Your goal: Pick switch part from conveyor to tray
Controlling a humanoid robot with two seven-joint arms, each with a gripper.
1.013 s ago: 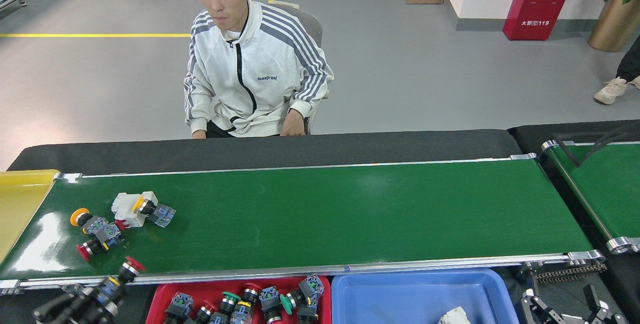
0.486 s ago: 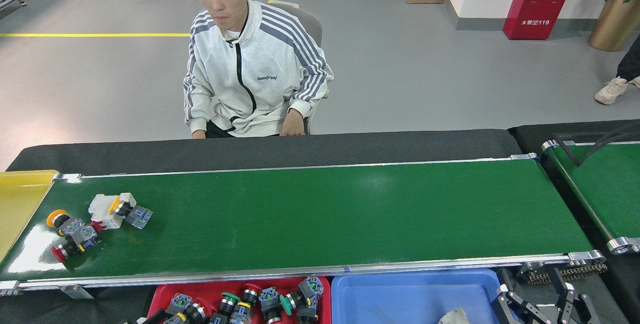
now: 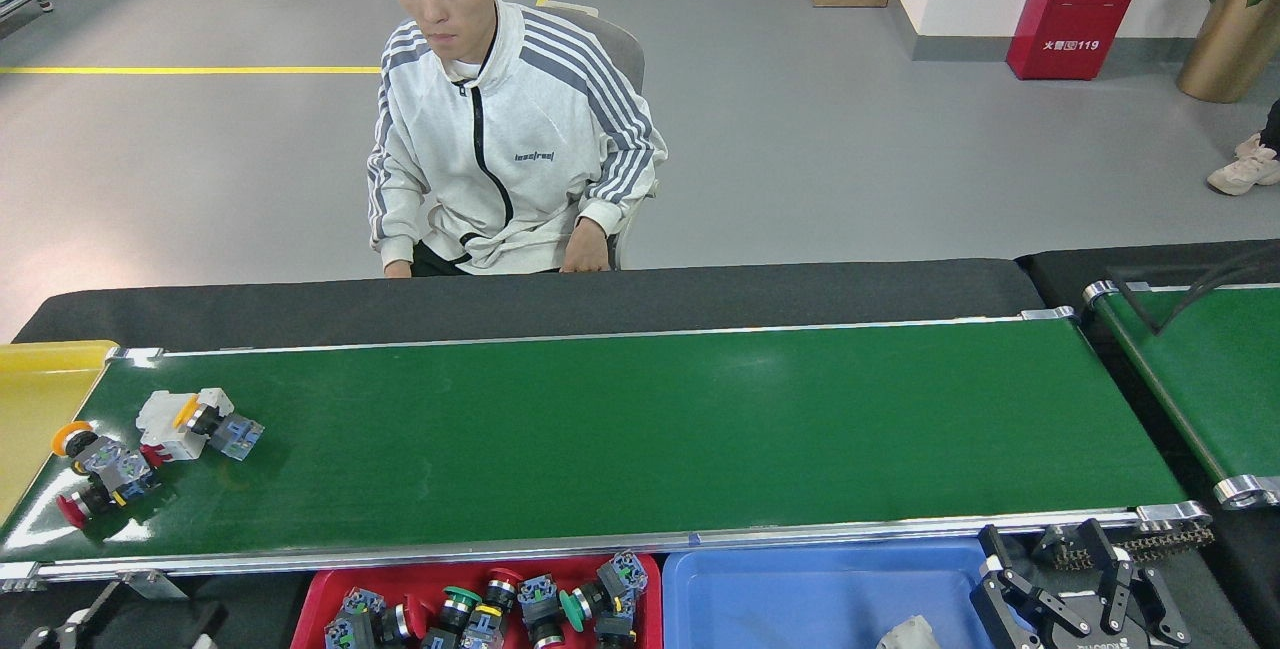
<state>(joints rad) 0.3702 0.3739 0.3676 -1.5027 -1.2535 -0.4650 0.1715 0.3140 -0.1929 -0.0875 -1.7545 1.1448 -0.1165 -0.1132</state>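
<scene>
Black left gripper (image 3: 70, 629), empty now, has moved to the near-left edge; jaw state unreadable. Black right gripper (image 3: 1065, 579) has risen, fingers spread. Red plastic tray (image 3: 325, 589) gained a switch. Switch-part cluster (image 3: 150, 449) drifted left on the glossy dark-green conveyor (image 3: 650, 429), beyond the left gripper.

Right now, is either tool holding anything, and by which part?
Nothing is held. The right tool stands open and empty beside the blue tray. The left tool shows nothing in it.
</scene>
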